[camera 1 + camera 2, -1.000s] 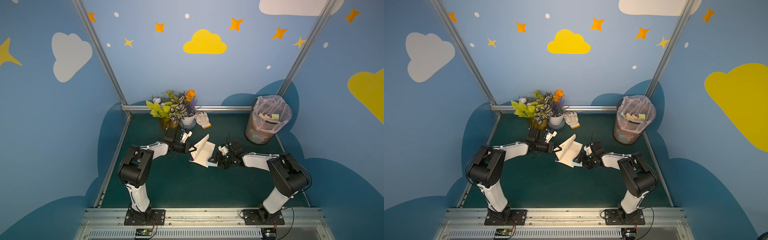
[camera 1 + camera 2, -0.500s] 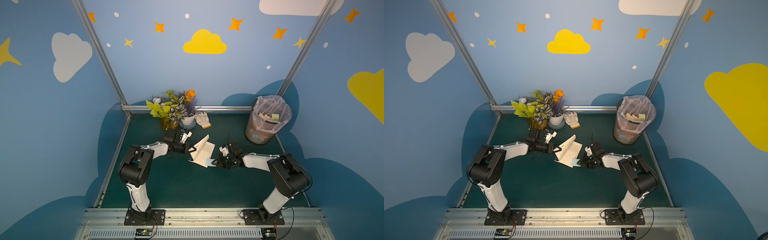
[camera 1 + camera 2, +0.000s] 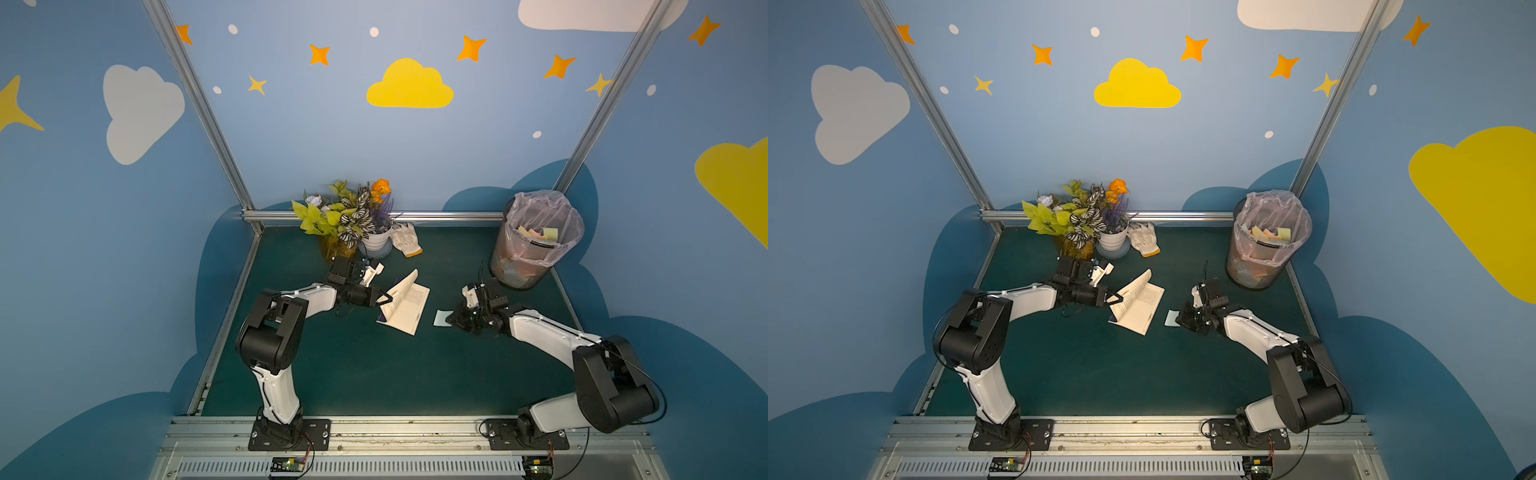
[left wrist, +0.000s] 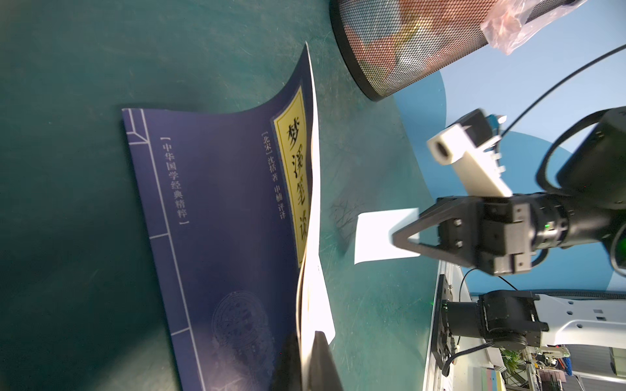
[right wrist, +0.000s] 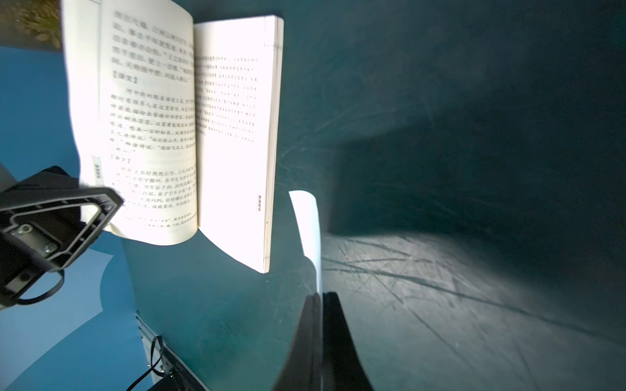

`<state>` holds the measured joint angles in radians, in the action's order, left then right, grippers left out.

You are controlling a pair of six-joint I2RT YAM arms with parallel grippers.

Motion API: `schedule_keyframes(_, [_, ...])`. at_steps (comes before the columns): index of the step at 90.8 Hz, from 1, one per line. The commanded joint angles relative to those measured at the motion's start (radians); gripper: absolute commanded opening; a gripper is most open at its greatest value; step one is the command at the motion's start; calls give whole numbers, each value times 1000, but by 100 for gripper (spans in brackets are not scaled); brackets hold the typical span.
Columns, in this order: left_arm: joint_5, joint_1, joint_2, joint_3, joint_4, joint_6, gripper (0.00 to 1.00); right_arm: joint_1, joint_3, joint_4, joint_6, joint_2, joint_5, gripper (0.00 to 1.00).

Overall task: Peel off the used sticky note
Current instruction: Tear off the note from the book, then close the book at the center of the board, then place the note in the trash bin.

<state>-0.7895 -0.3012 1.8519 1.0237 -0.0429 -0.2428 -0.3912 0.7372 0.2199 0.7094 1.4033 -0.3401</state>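
Note point(image 3: 441, 318): detached, just beside the book's point(image 3: 409, 309) outer edge.
Right gripper point(image 5: 320, 299): pinched tight on the note's edge.
Left gripper point(image 3: 384, 298): closed on the book's raised pages.
Risk: thin pinch; note may slip, or re-stick to the book if swung low.

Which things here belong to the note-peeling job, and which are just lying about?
Job: sticky note, pinched in the right hand; book, held open by the left hand; probably the waste bin.
Lying about: potted plants, white glove.
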Motion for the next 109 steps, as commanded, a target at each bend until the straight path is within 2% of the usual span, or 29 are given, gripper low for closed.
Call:
schedule_keyframes(1, [24,8,7,-5,54,6,3,12,101,162,-98,-126,82,0])
schedule_keyframes(9, [22,-3,-5,-4,53,6,5,33,202,255,-125,-194,189,0])
schedule_keyframes(20, [16,-26,-23,-4,53,9,16,55,308,310,-201,-254,376,0])
schedule_keyframes(34, [3,-79,-54,9,62,23,43,103,496,396,-263,-254,525,0])
schedule_keyframes(58, [-14,-204,-98,107,179,126,77,217,872,540,-292,-91,684,0])
schedule_keyframes(71, [-9,-224,-112,204,273,209,99,279,998,547,-315,17,779,0])
schedule_keyframes(84, [65,-211,-169,282,323,269,100,334,1114,547,-316,153,810,0])
schedule_keyframes(99, [156,-177,-239,316,330,294,100,352,1213,539,-319,300,838,0])
schedule_keyframes(102, [159,-167,-249,321,339,297,100,355,1230,540,-322,329,835,11])
schedule_keyframes(105, [162,-152,-258,320,343,299,100,356,1252,540,-327,360,822,32])
schedule_keyframes(109, [170,-137,-272,318,344,303,100,357,1292,549,-336,397,803,54])
